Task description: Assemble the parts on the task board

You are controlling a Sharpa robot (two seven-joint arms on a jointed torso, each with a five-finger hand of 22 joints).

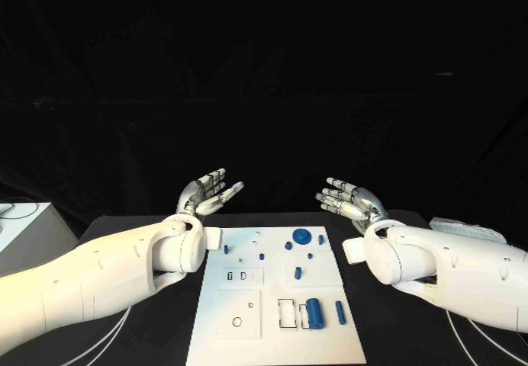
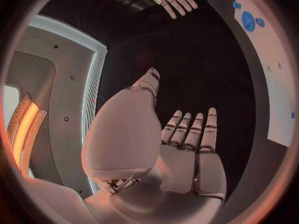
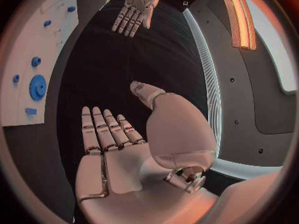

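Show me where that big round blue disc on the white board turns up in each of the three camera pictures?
Head view: the big blue disc sits near the far edge of the task board.
Left wrist view: disc at upper right.
Right wrist view: toothed disc at the left.
Shared landmark: the small blue part beside it.

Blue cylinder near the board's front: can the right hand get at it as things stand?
Probably yes. The right hand is open and holds nothing, raised beyond the board. The cylinder lies uncovered, with nothing over it; the left hand is raised well away.
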